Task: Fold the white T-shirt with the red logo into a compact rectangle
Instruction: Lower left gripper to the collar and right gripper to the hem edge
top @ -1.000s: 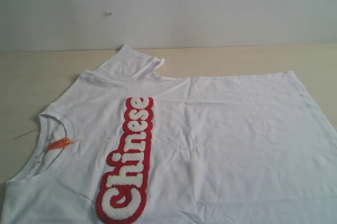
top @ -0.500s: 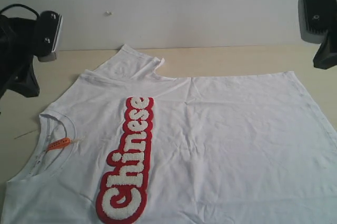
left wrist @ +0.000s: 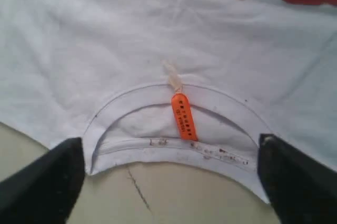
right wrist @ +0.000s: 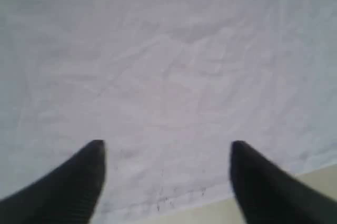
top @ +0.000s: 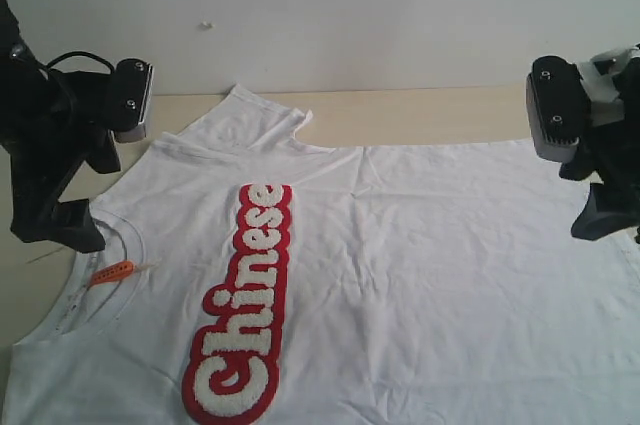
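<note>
we see the white t-shirt (top: 400,275) spread flat on the table (top: 420,110), red logo (top: 245,300) facing up, our left gripper (left wrist: 171,147) wide open and empty above the collar (left wrist: 174,89), our right gripper (right wrist: 166,153) open and empty above the opposite edge.

Far strip: bare worktop (top: 430,110) between white T-shirt (top: 420,265) and wall (top: 350,5), passable.
Middle: T-shirt lies flat, open above.
Left edge: left arm (top: 50,145) stands over the collar (top: 135,240).
Right edge: right arm (top: 600,165) stands over the cloth.
</note>
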Controlling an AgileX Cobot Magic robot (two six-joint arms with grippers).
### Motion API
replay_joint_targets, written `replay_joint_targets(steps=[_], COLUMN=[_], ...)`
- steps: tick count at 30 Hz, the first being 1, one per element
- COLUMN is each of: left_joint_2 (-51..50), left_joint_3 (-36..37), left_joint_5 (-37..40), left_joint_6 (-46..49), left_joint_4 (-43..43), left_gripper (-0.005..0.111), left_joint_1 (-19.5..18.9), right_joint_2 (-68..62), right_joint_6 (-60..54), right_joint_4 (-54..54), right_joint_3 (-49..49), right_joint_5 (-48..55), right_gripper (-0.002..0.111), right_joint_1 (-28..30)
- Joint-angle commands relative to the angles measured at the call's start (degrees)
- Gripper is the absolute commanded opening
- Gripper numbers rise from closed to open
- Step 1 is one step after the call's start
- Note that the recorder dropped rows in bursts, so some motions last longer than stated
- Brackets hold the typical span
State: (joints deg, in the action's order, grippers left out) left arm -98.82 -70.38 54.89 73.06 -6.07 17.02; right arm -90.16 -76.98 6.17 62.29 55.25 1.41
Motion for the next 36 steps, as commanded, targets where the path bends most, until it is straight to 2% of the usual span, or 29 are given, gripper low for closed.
replay_joint_targets(steps=[1,3,6,10,11,15,17,21,28,32,36], left_joint_2=[0.1,0.1,0.1,0.3,0.1,-0.1,-0.9,-3.2,-6.8,-8.5,-10.3], left_joint_3=[0.5,2.6,3.2,3.1,3.1,3.1,3.1,3.1,3.1,2.9,0.7], left_joint_5=[2.6,2.8,-2.1,0.4,1.0,3.4,4.0,3.5,3.9,3.1,1.4], left_joint_6=[0.2,0.2,-0.1,-2.4,-2.5,-0.9,-1.4,-1.4,0.6,6.9,8.3], left_joint_4=[-4.6,-8.2,-12.0,-15.7,-13.6,-4.2,-0.8,0.0,12.7,13.1,11.7], left_gripper=[0.106,0.105,0.105,0.105,0.105,0.105,0.105,0.105,0.105,0.105,0.105], left_joint_1=[0.1,0.1,0.1,0.1,0.1,0.2,0.2,0.2,0.2,0.2,0.2], right_joint_2=[-0.2,-0.3,-0.3,-0.4,-0.5,-0.6,-0.6,-1.6,-6.0,-8.9,-10.7], right_joint_6=[-2.7,-2.4,-2.4,-2.4,-2.7,-6.3,-7.6,-8.4,-10.4,-11.5,-12.9], right_joint_4=[5.7,9.9,10.5,1.5,-3.3,-7.7,-7.5,-5.7,-6.2,-6.2,-6.2], right_joint_3=[-0.9,-0.8,-0.8,-0.8,-0.8,-0.8,-0.8,-0.8,-0.8,-0.8,-0.8], right_joint_5=[-2.7,-3.2,-7.4,-5.8,-4.5,-3.3,-4.7,-7.6,-7.4,-8.2,-8.6], right_gripper=[0.105,0.105,0.105,0.105,0.105,0.105,0.105,0.105,0.105,0.105,0.105], right_joint_1=[-0.1,-0.1,-0.1,-0.1,-0.1,-0.1,-0.1,-0.1,-0.1,-0.1,0.4])
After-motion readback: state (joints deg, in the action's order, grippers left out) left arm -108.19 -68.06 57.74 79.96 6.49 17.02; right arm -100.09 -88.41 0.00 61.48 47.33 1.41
